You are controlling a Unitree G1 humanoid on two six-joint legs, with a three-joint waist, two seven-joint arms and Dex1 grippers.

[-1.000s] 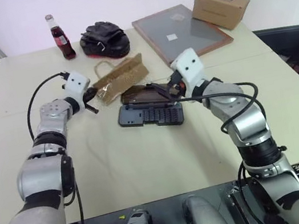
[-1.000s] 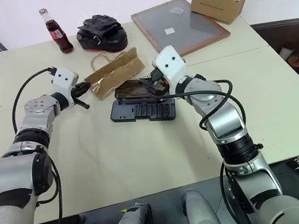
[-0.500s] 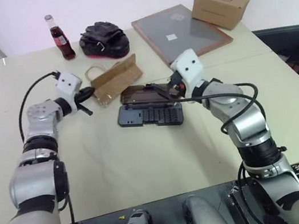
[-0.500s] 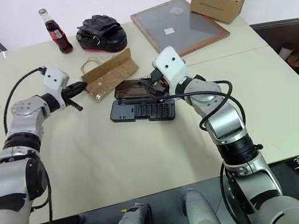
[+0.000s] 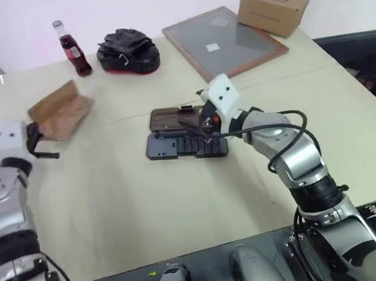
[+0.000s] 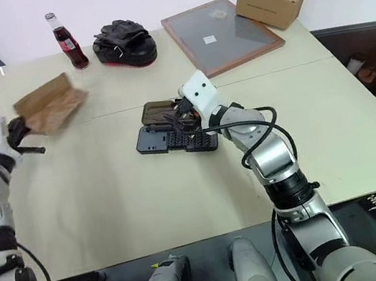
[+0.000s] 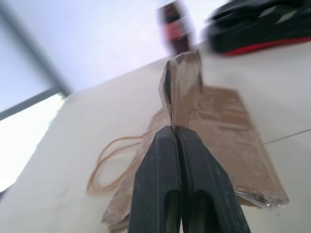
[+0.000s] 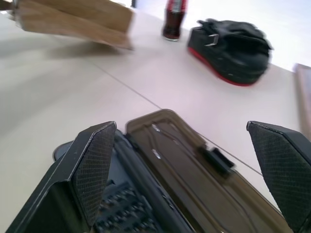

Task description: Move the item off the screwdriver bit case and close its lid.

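Pinching, left fingers: the two black fingers are pressed together on an edge of the kraft paper bag.
Left gripper: the left gripper is seen at the left edge of the head views, level with the middle of the table.
Bag: it is held at the upper left of the left eye view, well apart from the screwdriver bit case; its loop handles are seen hanging in the left wrist view; whether its far end is resting on the table cannot be told.
Right fingers: the mesh-textured pads are spread wide and nothing is held between them.
Right gripper: the right gripper is placed just over the right part of the case, near picture centre.
Case: the dark grey tray is laid flat at the centre of the table, with rows of bits exposed.
Lid: the smoky-brown lid is folded open flat behind the tray, its black latch tab facing up.
Background: a cola bottle, a black pouch, a framed grey board and a cardboard box are ranged along the top of the frame.
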